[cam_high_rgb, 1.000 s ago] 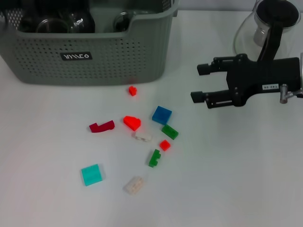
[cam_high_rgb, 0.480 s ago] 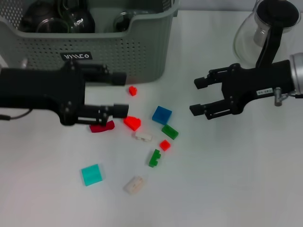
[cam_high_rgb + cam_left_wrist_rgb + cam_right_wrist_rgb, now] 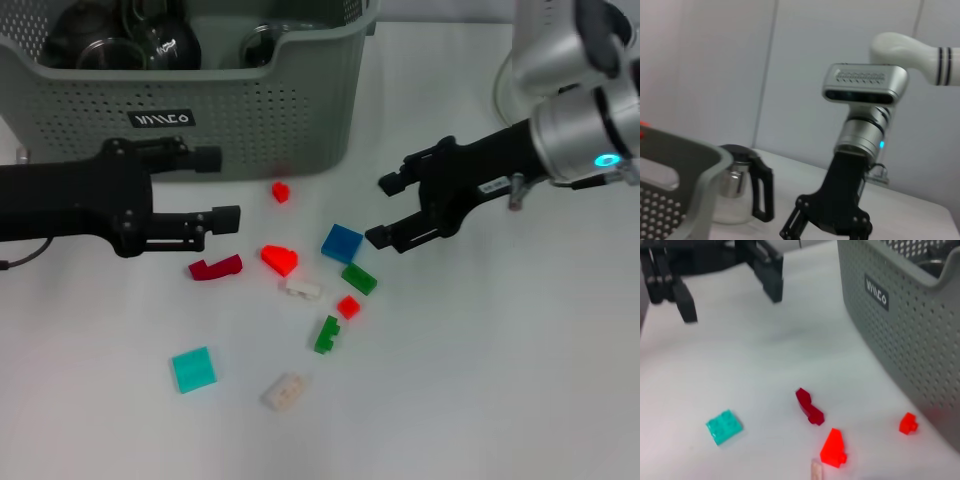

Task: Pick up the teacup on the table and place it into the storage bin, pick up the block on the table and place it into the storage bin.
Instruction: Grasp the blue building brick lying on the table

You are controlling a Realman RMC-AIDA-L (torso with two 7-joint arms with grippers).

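**Cups binned, blocks still on the table**

Right gripper (image 3: 385,213): black, jaws open and empty, centre right of the head view, hanging just beside the blue square block (image 3: 342,243) and the flat green block (image 3: 359,278).

Left gripper (image 3: 220,187): black, jaws open and empty, centre left, in front of the bin wall, above the dark red angular block (image 3: 216,267).

Large grey-green perforated plastic storage bin (image 3: 200,120): upper left; dark glass cups (image 3: 150,40) lie inside, so the teacup step looks done.

Loose on the white table (image 3: 500,380): bright red wedge block (image 3: 280,260), small red block (image 3: 280,191) near the bin, teal square block (image 3: 192,369), and other small pieces in a scatter at centre.

Remaining, by judgement: the block stage, not yet begun; nothing is held.

Glass jug with black handle (image 3: 742,192): beside the bin's far end, untouched.
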